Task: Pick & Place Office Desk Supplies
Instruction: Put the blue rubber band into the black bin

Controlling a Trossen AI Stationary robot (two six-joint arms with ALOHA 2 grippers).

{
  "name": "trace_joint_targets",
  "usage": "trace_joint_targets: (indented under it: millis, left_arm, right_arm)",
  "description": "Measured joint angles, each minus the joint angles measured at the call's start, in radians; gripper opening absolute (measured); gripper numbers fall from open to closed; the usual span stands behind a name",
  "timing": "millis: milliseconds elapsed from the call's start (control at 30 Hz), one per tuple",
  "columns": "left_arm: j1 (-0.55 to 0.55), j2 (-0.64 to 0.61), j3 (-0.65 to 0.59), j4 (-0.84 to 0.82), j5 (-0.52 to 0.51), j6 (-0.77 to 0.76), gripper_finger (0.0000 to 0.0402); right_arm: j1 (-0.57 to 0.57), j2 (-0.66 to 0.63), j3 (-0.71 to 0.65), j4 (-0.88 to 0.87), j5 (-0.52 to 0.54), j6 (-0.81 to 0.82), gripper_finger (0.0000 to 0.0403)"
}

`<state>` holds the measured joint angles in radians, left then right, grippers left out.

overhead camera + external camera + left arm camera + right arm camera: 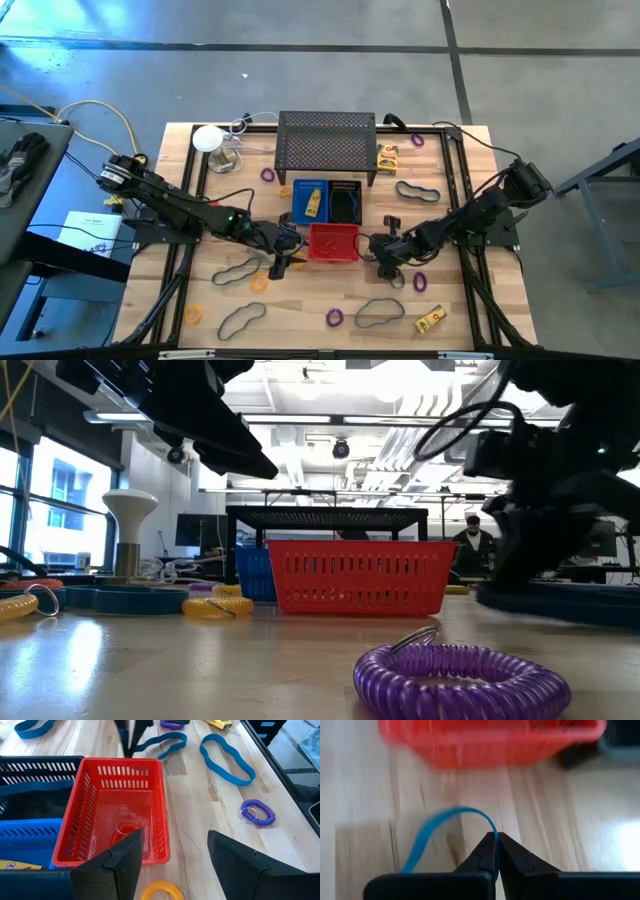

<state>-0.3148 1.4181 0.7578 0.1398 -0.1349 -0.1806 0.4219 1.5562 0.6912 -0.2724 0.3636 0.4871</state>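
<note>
Your right pincer (496,840) was pinched shut on the thin blue looped cord (427,832), light and floppy, best gripped mid-strand; the left pincer (175,855) gaped empty beside the red bin (85,795).

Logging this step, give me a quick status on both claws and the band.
Right claw shut on blue band, just off red bin. Left claw open beside red bin, holding nothing. Nothing in the way.

wooden table (455,310) carries 3 bins (333,242), a mesh rack (327,142), coiled rings (334,318), looped cords (380,312), yellow boxes (431,319).
</note>
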Motion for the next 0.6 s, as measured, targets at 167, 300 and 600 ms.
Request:
trace_joint_targets:
  millis: [167,300,600]
  left_arm:
    - [0.001,0.0,0.0,0.0,0.0,0.0,0.0215]
    - [0.001,0.0,0.0,0.0,0.0,-0.001,0.0215]
    - [0.001,0.0,0.0,0.001,0.0,-0.003,0.0215]
  right_arm:
    - [0.006,0.0,0.123,-0.212,0.007,0.004,0.0003]
    - [0.022,0.0,0.215,-0.309,0.071,-0.057,0.0003]
    - [-0.002,-0.012,0.361,-0.36,0.303,-0.208,0.0003]
